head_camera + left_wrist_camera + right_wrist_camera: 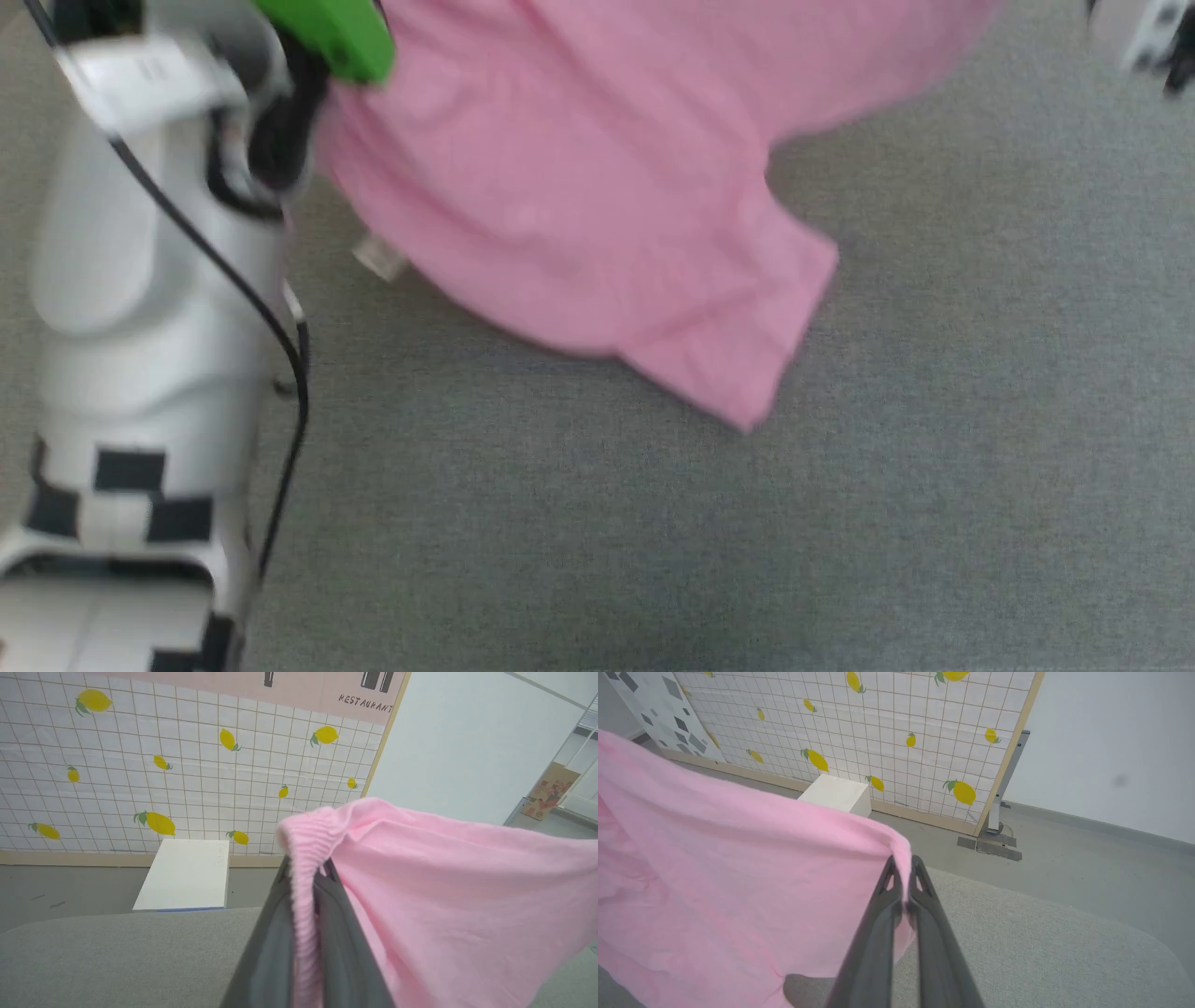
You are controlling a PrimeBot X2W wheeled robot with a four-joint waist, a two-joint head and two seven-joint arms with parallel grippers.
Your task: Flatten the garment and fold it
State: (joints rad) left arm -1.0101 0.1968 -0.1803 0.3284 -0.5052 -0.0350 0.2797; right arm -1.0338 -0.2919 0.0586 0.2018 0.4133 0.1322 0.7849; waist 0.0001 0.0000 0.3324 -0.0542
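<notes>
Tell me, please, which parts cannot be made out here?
Head view: the garment is blurred, its top cut off by the upper edge; the label is unreadable.
Left wrist view: the garment drapes over the left gripper, hiding what lies behind.
Right wrist view: the garment's lower part runs off the frame.

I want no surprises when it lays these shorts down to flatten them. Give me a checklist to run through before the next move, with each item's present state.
1. The left gripper is shut on the garment: ok, it pinches the ribbed waistband.
2. The right gripper is shut on the garment: ok, on a thin cloth edge.
3. Both grips are on the same edge: cannot tell.
4. Cloth is smooth: not ok, creases show beside the right grip.
5. Garment lies flat on the grey table: not ok, it hangs from both grips.
6. The hanging corner is off the table: cannot tell, the head view is blurred.
</notes>
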